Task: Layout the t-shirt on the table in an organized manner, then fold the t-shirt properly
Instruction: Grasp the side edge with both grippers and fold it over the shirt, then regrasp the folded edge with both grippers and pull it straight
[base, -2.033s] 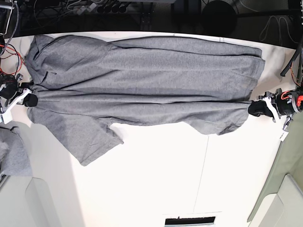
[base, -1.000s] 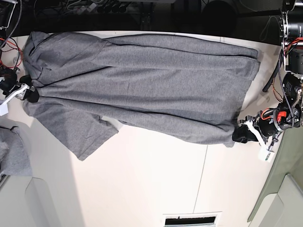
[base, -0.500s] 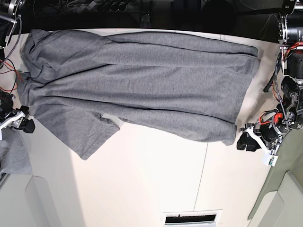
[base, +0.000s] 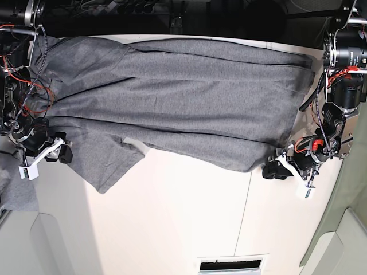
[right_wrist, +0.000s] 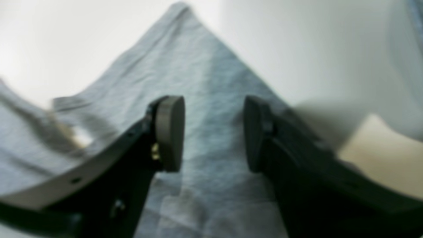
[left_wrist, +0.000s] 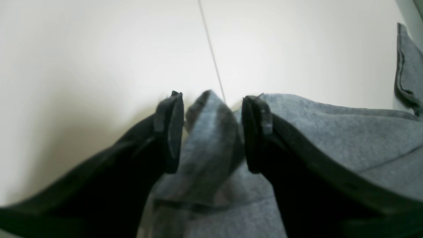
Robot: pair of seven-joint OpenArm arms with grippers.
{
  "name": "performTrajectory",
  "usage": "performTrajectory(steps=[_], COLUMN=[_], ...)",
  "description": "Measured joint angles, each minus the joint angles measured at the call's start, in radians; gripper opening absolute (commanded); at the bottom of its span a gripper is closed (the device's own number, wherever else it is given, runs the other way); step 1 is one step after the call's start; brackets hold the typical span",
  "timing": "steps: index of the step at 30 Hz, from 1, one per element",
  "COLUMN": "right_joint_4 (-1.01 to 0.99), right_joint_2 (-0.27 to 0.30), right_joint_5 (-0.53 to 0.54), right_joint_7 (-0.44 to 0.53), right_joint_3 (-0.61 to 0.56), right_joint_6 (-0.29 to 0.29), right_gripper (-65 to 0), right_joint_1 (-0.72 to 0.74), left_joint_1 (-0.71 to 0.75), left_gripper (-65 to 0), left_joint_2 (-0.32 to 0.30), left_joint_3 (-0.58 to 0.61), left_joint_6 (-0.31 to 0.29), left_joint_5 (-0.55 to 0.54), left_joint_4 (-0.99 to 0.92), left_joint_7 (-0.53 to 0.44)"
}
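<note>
White table (base: 189, 223) under grey t-shirt (base: 172, 97); dark cables (base: 114, 7) behind.

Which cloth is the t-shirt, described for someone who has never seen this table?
Find the white table in the base view. The t-shirt is the big heather-grey cloth spread along its rear edge, one short sleeve angling toward the camera. The only other grey cloth is a small piece cut off at that view's left edge.
</note>
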Motion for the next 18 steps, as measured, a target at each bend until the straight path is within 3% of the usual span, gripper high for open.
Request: performTrajectory(steps=[5,9,11,14,18], right_joint_4=[-0.084,-0.179,-0.217,-0.265,-0.326], right_joint_2=[0.002,0.000,0.000,0.000,0.000], right_joint_5=[-0.048,-0.078,-0.096,-0.108,-0.160], right_joint_7=[0.057,0.105,0.130,0.161,0.206], right_joint_3=[0.000,0.000,0.000,0.000,0.000], right_joint_6=[-0.024,-0.062,-0.072,-0.082,-0.081], right_gripper=[-35.9,-35.9,-35.9,-35.9,-35.9], right_joint_1=[0.028,0.080,0.101,0.116,0.146], left_joint_1=[0.000,0.016,0.016,0.011,0.011], left_gripper=[-33.9,-34.2,-42.7,-65.0,-65.0], left_joint_2=[0.017,0.034,0.038,0.038,0.038], left_joint_3=[0.001,0.038,0.070,0.110,0.130], left_joint_6=[-0.001,0.047,0.073,0.076,0.073], left_joint_5=[0.072,0.110,0.122,0.147,0.154], left_joint_4=[0.000,-0.002,-0.004,-0.004,-0.004], left_joint_7=[0.000,-0.001,-0.014,-0.033,-0.038])
